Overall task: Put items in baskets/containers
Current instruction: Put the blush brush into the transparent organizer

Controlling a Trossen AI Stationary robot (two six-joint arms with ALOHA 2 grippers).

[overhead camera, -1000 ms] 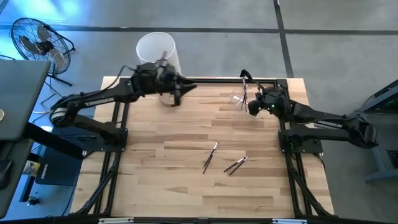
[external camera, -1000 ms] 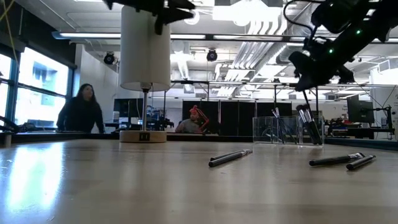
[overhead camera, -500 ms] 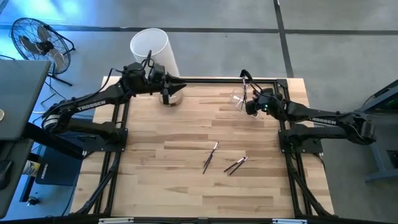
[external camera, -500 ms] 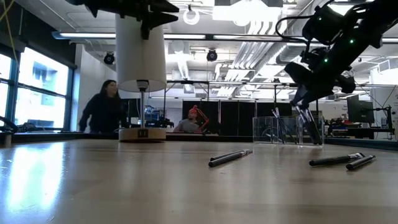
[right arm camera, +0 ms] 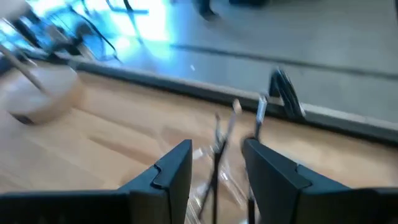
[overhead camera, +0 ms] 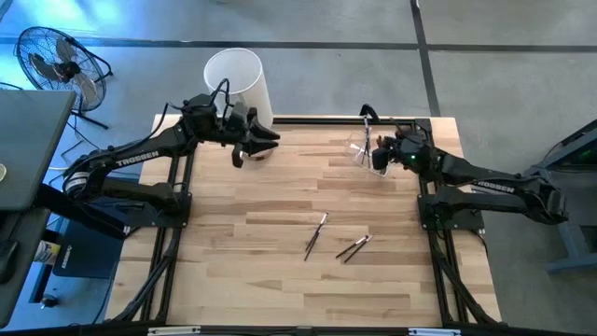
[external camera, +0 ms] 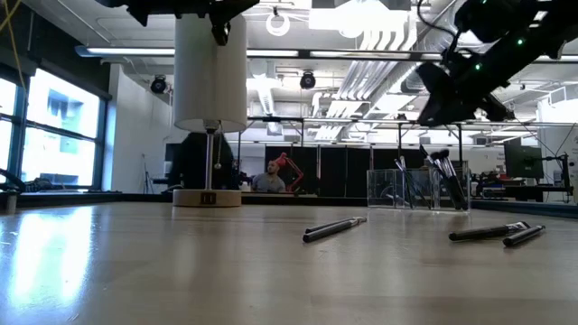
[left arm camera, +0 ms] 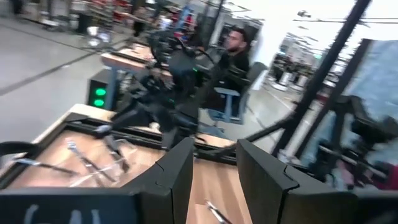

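my left gripper hangs open beside the white cylinder at eleven o'clock. my right gripper gapes empty over the clear holder at one o'clock. three brushes lie mid-table.

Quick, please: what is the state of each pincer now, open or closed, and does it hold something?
Left pincer: open, holding nothing, up by the white cylinder.
Right pincer: open, holding nothing, over the clear holder with brushes in it.

We see a light wooden counter. Three makeup brushes lie loose near its middle; the white cylinder and clear holder stand at its far edge.
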